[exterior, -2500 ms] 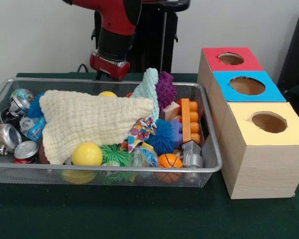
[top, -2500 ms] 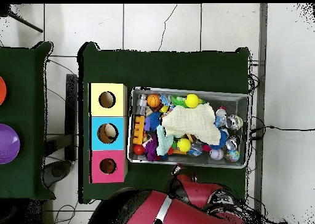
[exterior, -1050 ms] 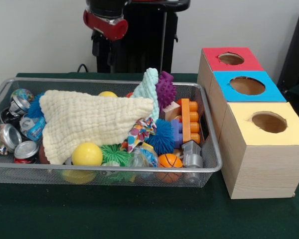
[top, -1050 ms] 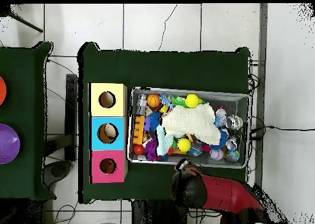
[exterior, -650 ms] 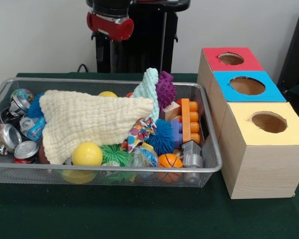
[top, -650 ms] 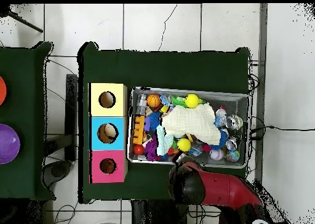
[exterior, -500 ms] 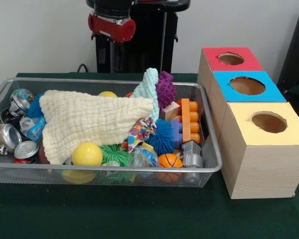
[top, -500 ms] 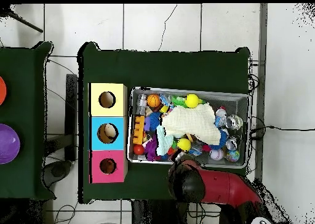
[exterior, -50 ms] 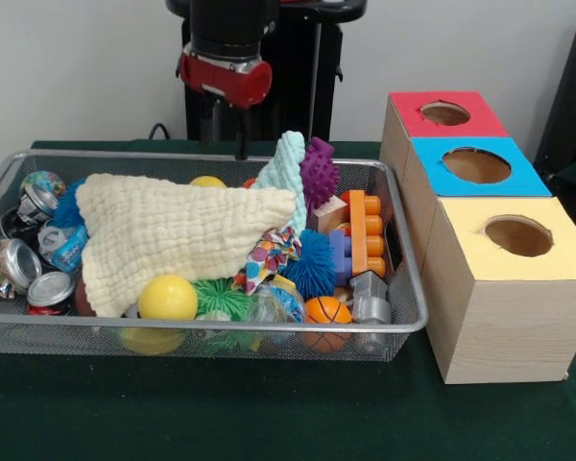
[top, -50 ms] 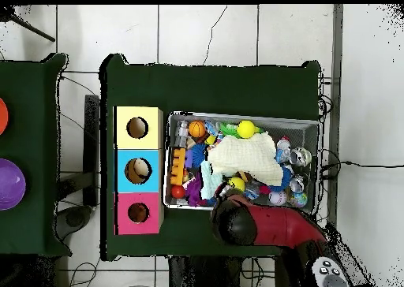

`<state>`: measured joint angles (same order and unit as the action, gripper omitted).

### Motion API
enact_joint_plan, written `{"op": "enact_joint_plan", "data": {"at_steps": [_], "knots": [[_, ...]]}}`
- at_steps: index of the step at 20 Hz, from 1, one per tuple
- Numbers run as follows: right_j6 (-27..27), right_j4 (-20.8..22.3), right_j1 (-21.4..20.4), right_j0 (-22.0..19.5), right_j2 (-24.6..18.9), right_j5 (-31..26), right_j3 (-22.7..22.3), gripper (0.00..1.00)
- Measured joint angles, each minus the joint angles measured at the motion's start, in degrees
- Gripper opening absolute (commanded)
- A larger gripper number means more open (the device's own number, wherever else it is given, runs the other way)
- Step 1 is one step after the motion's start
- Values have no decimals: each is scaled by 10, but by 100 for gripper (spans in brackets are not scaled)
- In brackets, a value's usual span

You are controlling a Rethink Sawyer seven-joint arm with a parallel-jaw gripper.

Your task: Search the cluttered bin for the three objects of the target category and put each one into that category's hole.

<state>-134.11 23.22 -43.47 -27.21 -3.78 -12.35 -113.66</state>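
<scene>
— Three boxes in a row at the right of the front view, correct?
— Yes: a red-topped box (exterior, -50 ms: 408,108) furthest up, a blue-topped box (exterior, -50 ms: 432,158) in the middle and a yellow-topped box (exterior, -50 ms: 557,254) lowest, each with a round hole in its top. They stand just beside the wire bin (exterior, -50 ms: 202,327), which fills the left and centre.
— Where is the gripper (exterior, -50 ms: 228,134)?
— At the upper middle, under the arm's red ring, above the bin's upper rim. The jaws are apart. From overhead the arm (top, -50 ms: 260,227) covers the bin's lower edge.
— What crowds the bin?
— A cream cloth (exterior, -50 ms: 173,235) lies over much of the pile and hides what is beneath it. Crushed cans (exterior, -50 ms: 19,264) fill the left end. A yellow ball (exterior, -50 ms: 167,298) and a green spiky ball (exterior, -50 ms: 221,298) sit at the lower rim, with a small orange ball (exterior, -50 ms: 326,310) and a grey block (exterior, -50 ms: 370,296) to their right.
— And the right end?
— A teal cloth (exterior, -50 ms: 288,163) and a purple spiky toy (exterior, -50 ms: 319,173) stick up highest, with a blue spiky ball (exterior, -50 ms: 312,264), an orange block (exterior, -50 ms: 365,230) and a patterned cloth (exterior, -50 ms: 269,254) below them.
— Any writing?
— The cans carry printed labels, too small to read.
</scene>
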Motion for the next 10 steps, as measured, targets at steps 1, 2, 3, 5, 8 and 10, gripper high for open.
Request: {"op": "enact_joint_plan", "data": {"at_steps": [1, 2, 3, 5, 8, 10], "knots": [[0, 0, 8, 4, 0, 8, 6, 100], [0, 0, 15, 6, 0, 16, 10, 100], [0, 0, 20, 8, 0, 22, 14, 100], [0, 3, 44, 13, 0, 51, 30, 100], [0, 7, 64, 14, 0, 73, 41, 100], [0, 10, 88, 14, 0, 97, 57, 100]]}}
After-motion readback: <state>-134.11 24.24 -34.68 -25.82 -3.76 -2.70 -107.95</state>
